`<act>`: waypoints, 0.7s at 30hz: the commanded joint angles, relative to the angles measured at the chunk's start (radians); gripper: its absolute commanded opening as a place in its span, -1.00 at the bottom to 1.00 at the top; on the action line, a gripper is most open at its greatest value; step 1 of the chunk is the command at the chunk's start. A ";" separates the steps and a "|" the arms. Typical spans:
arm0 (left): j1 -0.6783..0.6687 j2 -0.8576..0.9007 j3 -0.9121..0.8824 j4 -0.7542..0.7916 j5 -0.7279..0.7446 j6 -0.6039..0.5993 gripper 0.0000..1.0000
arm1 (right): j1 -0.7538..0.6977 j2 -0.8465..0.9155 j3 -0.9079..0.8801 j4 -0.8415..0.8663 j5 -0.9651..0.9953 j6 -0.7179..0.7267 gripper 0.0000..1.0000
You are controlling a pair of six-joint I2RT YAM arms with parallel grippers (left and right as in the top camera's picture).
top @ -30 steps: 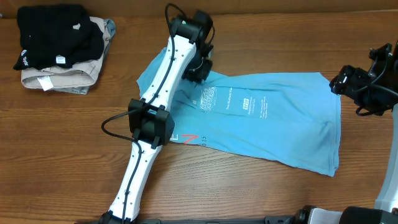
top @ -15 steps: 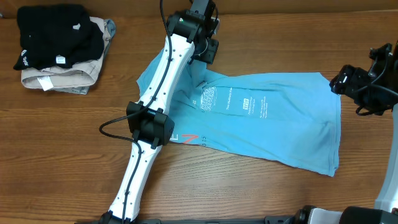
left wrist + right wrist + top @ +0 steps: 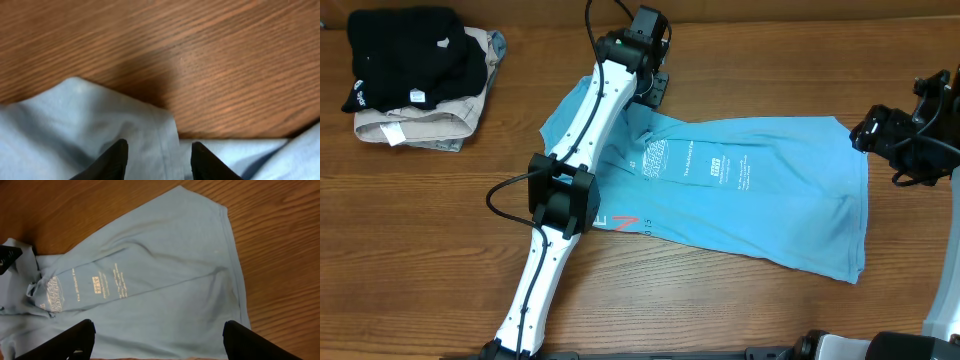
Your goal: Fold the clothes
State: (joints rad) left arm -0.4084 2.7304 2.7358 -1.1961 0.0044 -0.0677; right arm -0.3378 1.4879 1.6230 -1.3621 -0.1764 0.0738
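Since a second ago the left pincer (image 3: 654,84) has drawn back from the upper edge of the light-blue T-shirt (image 3: 770,210) toward the top of the frame. A small raised crease (image 3: 639,135) now shows in the cloth where the pincer sat before. The T-shirt lies spread across the middle and right of the overhead frame on the wooden bench (image 3: 430,250), mostly flat, its lower edge slanting down toward the lower right. A block of white print (image 3: 695,165) sits left of its centre, and a red mark (image 3: 628,222) shows at its lower-left edge. In the left wrist view the pincer's two dark fingers (image 3: 112,160) stand apart over a folded blue hem, with cloth visible in the gap and nothing pinched. The white left arm (image 3: 590,120) crosses the shirt's left part, a black cable (image 3: 500,205) looping beside its elbow. The right pincer (image 3: 868,132) is at the right edge of the overhead frame, near the shirt's upper-right corner. Its wrist view shows the fingers spread wide and empty, with the shirt below them. In the upper left, well apart from the shirt, a black folded garment (image 3: 405,55) rests on a beige folded garment (image 3: 420,125).
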 commanded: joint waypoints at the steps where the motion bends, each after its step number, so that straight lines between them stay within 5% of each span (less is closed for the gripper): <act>1: -0.004 -0.019 -0.031 0.028 -0.016 0.023 -0.16 | 0.007 -0.004 -0.006 0.000 0.000 -0.003 0.71; 21: -0.005 -0.019 -0.110 0.153 -0.068 0.046 -0.20 | 0.007 -0.004 -0.006 -0.006 0.000 -0.003 0.71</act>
State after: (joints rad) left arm -0.4084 2.7304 2.6369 -1.0485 -0.0429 -0.0521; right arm -0.3378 1.4879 1.6230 -1.3720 -0.1764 0.0738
